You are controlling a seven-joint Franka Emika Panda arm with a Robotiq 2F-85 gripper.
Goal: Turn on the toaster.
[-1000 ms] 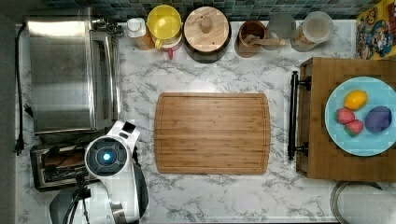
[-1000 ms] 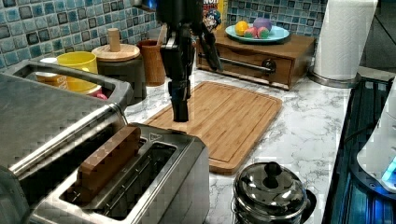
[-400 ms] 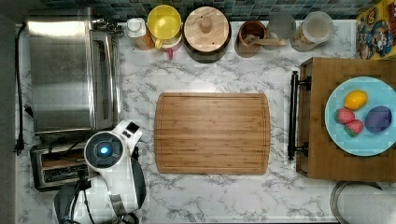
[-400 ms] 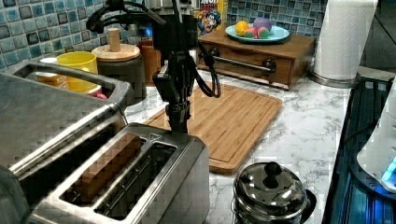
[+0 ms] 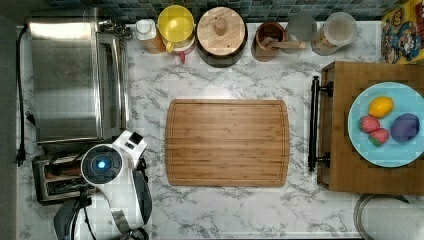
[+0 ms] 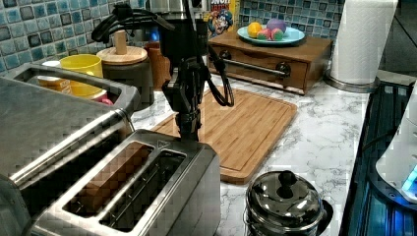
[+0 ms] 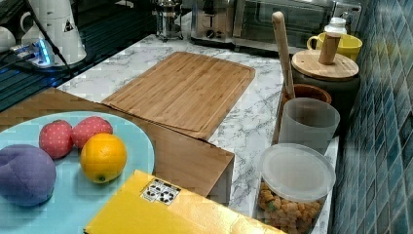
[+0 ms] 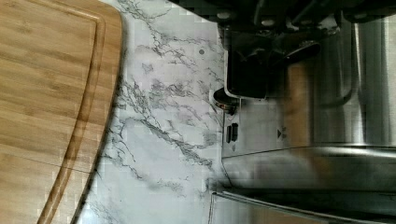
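Observation:
The steel toaster (image 6: 142, 189) fills the left view's near left, with a brown slice of bread sunk low in one of its two slots. My gripper (image 6: 189, 129) points straight down at the toaster's far end, its fingers pressed together and reaching below the toaster's top edge. In the wrist view the dark fingertips (image 8: 246, 70) sit against the toaster's steel end face (image 8: 266, 135), right above a small round knob (image 8: 223, 99). From the top view my white wrist (image 5: 102, 165) covers the right end of the toaster (image 5: 52, 177).
The big toaster oven (image 5: 75, 80) stands just behind the toaster. A round steel kettle (image 6: 285, 201) sits close beside the toaster. The wooden cutting board (image 5: 227, 142) lies mid-counter. Jars and cups (image 5: 220, 30) line the tiled wall; a fruit plate (image 5: 387, 122) rests on a wooden box.
My gripper has dropped lower at the toaster's end. The bread slice that stood above the slot has sunk down into the toaster.

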